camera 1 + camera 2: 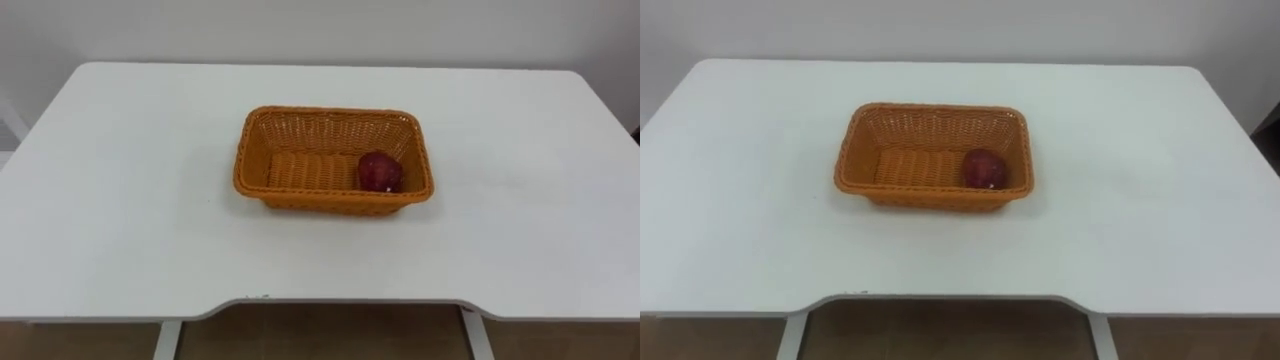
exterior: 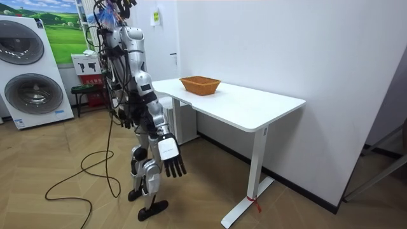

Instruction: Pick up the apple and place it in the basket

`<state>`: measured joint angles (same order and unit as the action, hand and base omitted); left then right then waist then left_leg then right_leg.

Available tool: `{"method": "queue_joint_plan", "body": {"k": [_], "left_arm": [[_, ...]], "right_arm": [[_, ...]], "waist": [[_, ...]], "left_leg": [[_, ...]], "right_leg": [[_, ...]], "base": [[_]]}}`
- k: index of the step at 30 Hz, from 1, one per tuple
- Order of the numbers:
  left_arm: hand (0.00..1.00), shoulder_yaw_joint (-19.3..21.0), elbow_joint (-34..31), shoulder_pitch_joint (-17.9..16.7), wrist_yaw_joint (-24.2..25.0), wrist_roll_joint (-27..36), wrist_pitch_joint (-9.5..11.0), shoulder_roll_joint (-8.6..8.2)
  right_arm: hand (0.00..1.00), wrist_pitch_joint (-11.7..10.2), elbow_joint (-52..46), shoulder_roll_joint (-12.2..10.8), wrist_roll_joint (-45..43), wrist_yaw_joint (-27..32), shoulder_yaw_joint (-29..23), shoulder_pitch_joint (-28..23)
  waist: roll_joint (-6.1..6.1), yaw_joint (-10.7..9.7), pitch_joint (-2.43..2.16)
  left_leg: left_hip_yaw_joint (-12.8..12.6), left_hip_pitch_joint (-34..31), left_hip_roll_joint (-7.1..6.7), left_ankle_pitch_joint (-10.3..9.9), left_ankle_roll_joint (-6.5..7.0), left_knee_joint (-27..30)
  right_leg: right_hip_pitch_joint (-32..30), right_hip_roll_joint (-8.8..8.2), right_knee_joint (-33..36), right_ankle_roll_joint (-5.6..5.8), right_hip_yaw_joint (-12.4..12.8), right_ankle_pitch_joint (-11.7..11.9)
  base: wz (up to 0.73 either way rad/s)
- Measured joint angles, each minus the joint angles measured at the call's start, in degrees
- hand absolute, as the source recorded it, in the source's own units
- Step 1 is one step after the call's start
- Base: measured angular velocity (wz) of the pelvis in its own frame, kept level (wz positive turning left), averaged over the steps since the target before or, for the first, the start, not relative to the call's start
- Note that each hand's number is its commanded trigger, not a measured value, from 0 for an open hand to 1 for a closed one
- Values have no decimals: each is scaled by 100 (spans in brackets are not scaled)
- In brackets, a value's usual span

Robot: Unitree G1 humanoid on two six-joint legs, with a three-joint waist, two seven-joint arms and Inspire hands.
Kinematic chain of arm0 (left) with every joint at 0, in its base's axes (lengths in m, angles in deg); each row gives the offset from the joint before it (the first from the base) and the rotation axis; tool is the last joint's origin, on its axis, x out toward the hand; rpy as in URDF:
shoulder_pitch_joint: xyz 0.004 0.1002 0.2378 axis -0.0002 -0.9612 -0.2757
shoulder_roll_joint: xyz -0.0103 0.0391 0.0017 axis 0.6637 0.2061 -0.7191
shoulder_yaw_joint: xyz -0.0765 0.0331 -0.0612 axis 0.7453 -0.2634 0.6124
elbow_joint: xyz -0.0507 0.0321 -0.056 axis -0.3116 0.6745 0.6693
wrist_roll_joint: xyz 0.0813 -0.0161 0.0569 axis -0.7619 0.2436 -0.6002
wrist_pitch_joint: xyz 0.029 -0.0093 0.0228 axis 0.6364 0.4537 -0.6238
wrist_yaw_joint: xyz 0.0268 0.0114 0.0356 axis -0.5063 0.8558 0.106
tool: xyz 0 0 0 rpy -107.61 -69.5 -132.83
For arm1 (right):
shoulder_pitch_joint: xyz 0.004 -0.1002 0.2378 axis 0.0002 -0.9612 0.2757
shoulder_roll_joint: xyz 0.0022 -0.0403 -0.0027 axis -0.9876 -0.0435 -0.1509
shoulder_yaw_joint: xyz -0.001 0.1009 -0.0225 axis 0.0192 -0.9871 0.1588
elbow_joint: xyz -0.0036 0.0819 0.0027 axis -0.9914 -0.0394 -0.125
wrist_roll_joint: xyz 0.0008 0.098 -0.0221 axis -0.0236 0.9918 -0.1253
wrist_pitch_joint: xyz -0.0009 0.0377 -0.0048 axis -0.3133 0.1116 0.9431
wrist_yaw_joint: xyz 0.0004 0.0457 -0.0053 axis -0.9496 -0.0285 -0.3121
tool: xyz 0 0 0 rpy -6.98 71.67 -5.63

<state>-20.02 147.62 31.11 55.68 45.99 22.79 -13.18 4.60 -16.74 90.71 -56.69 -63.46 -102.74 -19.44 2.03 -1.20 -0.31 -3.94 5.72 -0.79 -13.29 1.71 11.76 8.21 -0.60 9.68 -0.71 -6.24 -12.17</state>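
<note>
The apple (image 1: 380, 172) sits inside the basket (image 1: 243, 170) at frame centre on the counter (image 1: 120, 200), seemingly placed; the right hand (image 2: 173, 164) hangs empty, fingers relaxed.

We can read no text; the print on the white box (image 2: 86, 63), upper left of the room view, is too small.

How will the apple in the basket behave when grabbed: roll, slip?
The apple looks round and smooth-skinned, so it will probably roll or slip under a loose pinch. It sits in the right near corner of the basket; the walls should stop a roll but may crowd a grasp from the side.
</note>
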Motion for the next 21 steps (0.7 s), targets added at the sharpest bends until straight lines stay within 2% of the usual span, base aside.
{"method": "queue_joint_plan", "body": {"k": [3,7,11,16,21], "left_arm": [[0,-2,21,31,16,4,-23,-79],[0,-4,114,104,25,4,-7,-89],[0,-33,235,125,78,3,-28,-103],[0,-303,268,152,74,18,-120,-110],[0,-527,268,203,73,8,-150,-130]], "right_arm": [[0,118,161,-67,-51,-406,107,-30],[0,224,352,-77,-292,-815,183,-38],[0,272,415,-80,-904,-895,472,26],[0,496,425,-73,-1906,-986,854,98],[0,576,424,-74,-2286,-1079,1097,165]], "waist": [[-43,-10,10],[-58,-9,30],[-49,1,40],[-87,17,42],[-130,20,42]], "left_leg": [[1,7,1,0,0,3],[-20,110,-5,0,-1,2],[-3,100,-6,-8,7,13],[13,91,-12,-11,13,6],[7,94,-16,-9,11,5]], "right_leg": [[1,-2,4,0,-17,0],[85,-6,2,-3,12,-14],[81,-12,-4,0,29,-22],[74,-16,10,8,13,-26],[79,-13,10,7,3,-26]], "base": [[2],[0],[1],[2],[0]]}}
